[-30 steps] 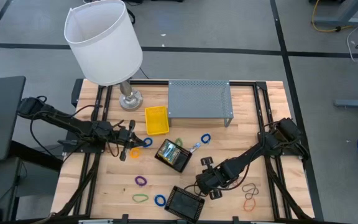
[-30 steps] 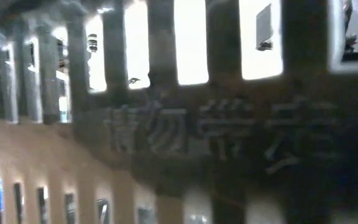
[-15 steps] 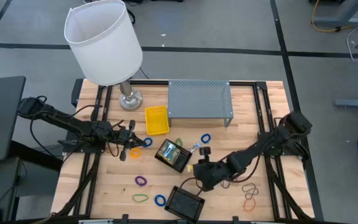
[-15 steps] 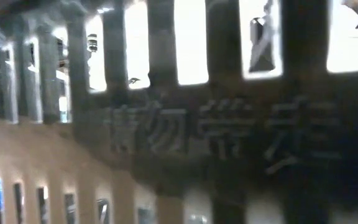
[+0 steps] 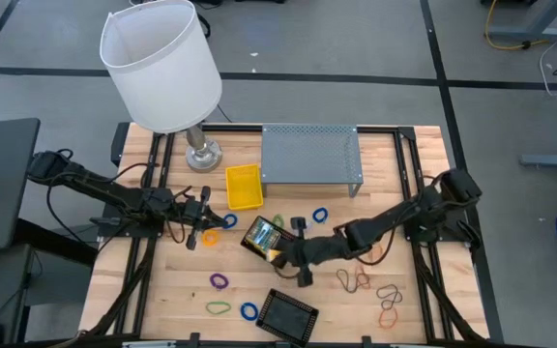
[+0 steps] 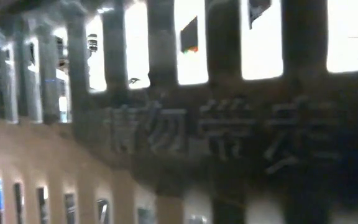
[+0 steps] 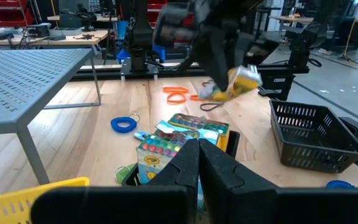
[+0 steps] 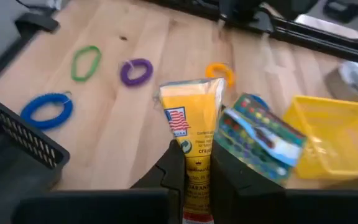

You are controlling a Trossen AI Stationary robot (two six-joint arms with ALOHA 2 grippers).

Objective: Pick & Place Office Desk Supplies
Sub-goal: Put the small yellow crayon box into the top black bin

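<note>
My right gripper reaches from the table's right to mid-table and is shut on a yellow crayon box. It hovers just beside a small black basket that holds watercolor paint sets. Rubber band loops lie flat on the wood: green, purple, orange, blue. My left gripper waits shut at the table's left, near an orange loop. The low view is blocked by blurred dark bars. My right gripper pinches the crayon box between its two fingers at one short end. The fingers lie along the box, which sticks out past them. The left wrist view shows the box tilted and lifted clear of the table.
A second black mesh basket stands near the table's near edge. A yellow bin and a grey perforated shelf stand toward the far side, and the white-shaded lamp at the far left. Brown and orange loops lie at the right.
My right gripper has moved from beside the near black basket toward the table's left and far side, the arm stretching out, and now hovers by the basket of watercolor paint sets. It stays shut.
</note>
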